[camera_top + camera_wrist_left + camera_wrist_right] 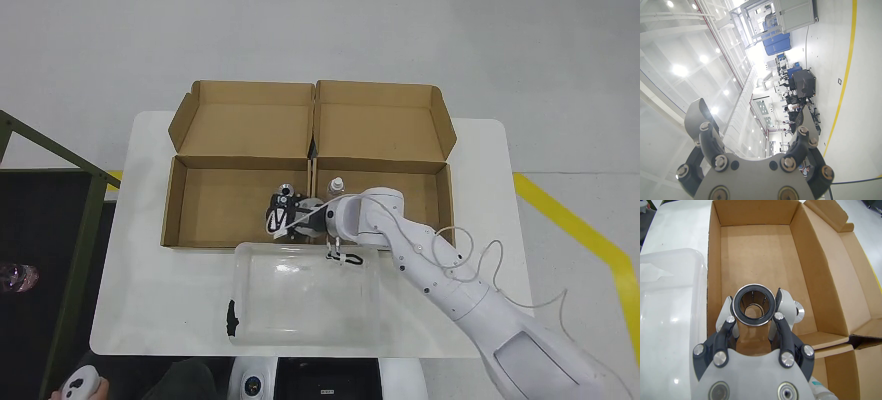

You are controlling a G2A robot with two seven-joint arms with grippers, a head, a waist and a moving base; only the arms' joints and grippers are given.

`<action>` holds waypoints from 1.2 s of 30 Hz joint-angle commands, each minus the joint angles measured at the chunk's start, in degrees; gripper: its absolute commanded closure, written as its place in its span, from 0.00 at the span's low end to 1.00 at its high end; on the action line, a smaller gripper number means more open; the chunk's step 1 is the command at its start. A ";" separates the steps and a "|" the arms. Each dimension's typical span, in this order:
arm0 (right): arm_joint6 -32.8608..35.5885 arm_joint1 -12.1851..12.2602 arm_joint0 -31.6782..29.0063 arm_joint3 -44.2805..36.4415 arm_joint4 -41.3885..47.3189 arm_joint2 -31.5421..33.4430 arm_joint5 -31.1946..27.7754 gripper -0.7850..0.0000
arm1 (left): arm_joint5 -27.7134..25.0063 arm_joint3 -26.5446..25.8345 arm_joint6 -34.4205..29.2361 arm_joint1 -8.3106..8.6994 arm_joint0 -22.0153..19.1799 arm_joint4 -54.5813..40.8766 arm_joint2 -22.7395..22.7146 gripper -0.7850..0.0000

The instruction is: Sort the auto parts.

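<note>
My right gripper [754, 307] is shut on a linear bearing [754, 287], a metal cylinder with black end rings. It hangs over the near right end of the left cardboard box [757, 256]. From above, the right gripper [283, 215] sits inside the left box [215, 205] near the divider. A small silver round part [798, 309] lies on the box floor beside one finger, and is the same silver part [289, 189] in the top view. My left gripper [752, 109] points sideways across the room, open and empty.
The right cardboard box [415, 195] holds a clear bottle with a white cap [337, 185]. A clear plastic bin [305, 295] stands in front of the boxes, with a black part [232, 318] at its left wall and another [345, 258] near its back rim. The white table [140, 250] is bare at the left.
</note>
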 commanded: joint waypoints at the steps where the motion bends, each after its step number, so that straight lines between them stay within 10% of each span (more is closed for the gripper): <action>1: 0.13 -0.26 0.27 0.81 -0.07 -0.33 0.12 1.00 | 0.00 0.00 0.00 0.00 0.00 0.00 0.00 0.00; 21: 0.85 -1.73 1.66 4.61 -0.74 -1.31 -1.26 0.58 | 0.00 0.00 0.00 0.00 0.00 0.00 0.00 0.00; 36: 1.36 -1.01 0.19 -1.26 -1.08 1.66 -2.68 0.53 | 0.00 0.00 0.00 0.00 0.00 0.00 0.00 0.00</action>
